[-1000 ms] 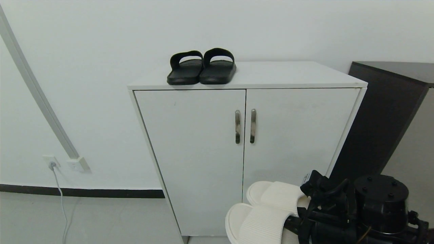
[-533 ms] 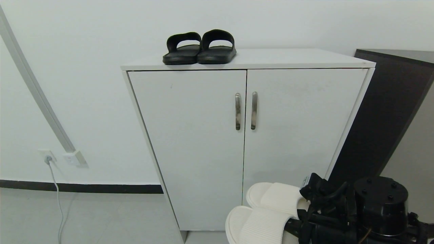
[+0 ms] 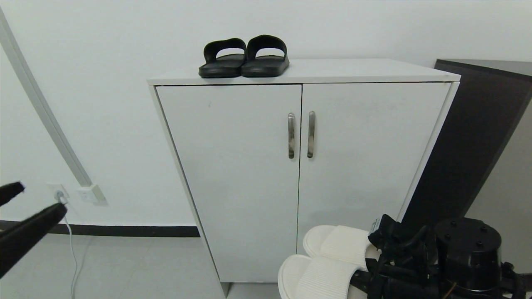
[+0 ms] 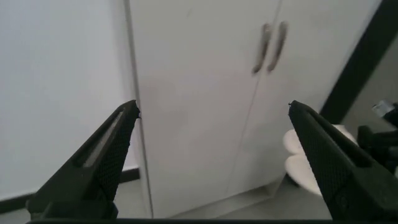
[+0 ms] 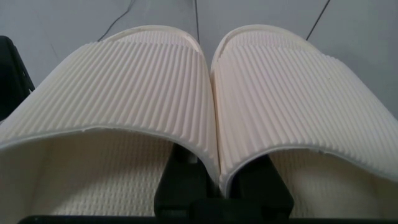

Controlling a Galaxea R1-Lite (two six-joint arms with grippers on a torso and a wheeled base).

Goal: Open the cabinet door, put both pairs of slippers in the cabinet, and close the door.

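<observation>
At the left edge of the head view, the left gripper [image 3: 38, 198] hangs in the air in front of the wall, well apart from the cabinet. Its two black fingers [image 3: 29, 226] stand wide apart with nothing between them, and the arm behind them is cut off by the picture edge. In the left wrist view this gripper [image 4: 211, 111] points toward the left side of the cabinet. Behind it on the wall there is a socket [image 3: 59, 192] with a grey cable [image 3: 74, 253] going down to the floor.

The white cabinet [image 3: 232, 174] stands against the wall. Both doors are closed, so the inside is hidden. The two metal handles [image 3: 301, 135] are side by side at the middle. The black slippers [image 3: 244, 58] lie on the top, near the left front edge, toes toward the wall.

Low at the right, the white slippers [image 3: 328, 257] are held side by side in front of the right door, partly cut off by the bottom edge. The right gripper [image 3: 376, 255] is clamped on them; its fingertips are hidden under the ribbed straps [image 5: 130, 87].

A dark cabinet [image 3: 478, 137] stands just beside the white one, partly cut off at the right edge.
</observation>
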